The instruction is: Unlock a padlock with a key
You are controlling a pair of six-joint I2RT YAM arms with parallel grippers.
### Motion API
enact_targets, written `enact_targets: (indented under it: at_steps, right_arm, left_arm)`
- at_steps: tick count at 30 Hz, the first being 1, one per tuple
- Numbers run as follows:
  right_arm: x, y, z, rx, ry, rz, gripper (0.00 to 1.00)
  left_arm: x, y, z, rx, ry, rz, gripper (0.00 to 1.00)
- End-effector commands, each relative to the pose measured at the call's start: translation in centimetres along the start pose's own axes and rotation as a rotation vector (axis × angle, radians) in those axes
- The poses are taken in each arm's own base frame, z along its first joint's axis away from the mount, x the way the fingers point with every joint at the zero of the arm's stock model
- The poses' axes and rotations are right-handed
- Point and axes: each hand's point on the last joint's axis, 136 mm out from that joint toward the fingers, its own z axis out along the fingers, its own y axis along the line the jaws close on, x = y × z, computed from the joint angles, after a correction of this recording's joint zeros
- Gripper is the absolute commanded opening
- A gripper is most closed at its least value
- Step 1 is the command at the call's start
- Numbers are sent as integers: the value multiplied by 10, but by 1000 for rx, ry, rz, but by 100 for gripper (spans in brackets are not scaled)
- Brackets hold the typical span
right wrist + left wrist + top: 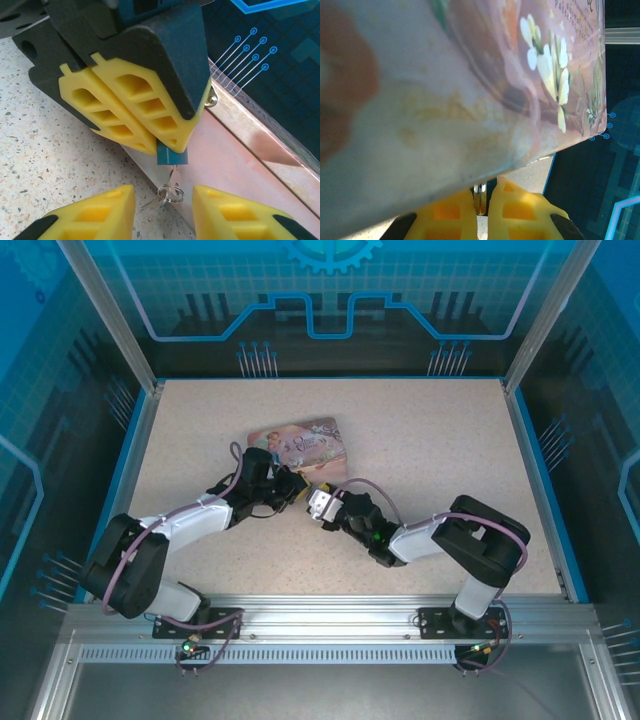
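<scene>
speckled surface [45, 150] under a pink tin [235, 155]; left claw [161, 145] clamps the padlock [171, 156], whose key [175, 178] points lengthwise toward lower centre, between parted fingers [95, 217] of the right claw [164, 196].

Nothing I can actually read from here. The pink tin [298, 443] has curly script on its lid in the top view, and lines of small print [572, 20] in the left wrist view - all too blurry to make out.
</scene>
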Motion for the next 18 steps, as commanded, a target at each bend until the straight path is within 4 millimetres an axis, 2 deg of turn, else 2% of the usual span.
enact_targets:
  at_steps: [1, 7, 18]
  right_arm:
    - [1, -5, 7, 13, 7, 27, 33]
    - [4, -8, 12, 19, 19, 42, 27]
    - [5, -10, 20, 24, 18, 49, 26]
  left_arm:
    - [3, -23, -10, 81, 26, 1, 0]
    - [3, -21, -10, 81, 25, -4, 0]
    - [3, -19, -8, 80, 26, -10, 0]
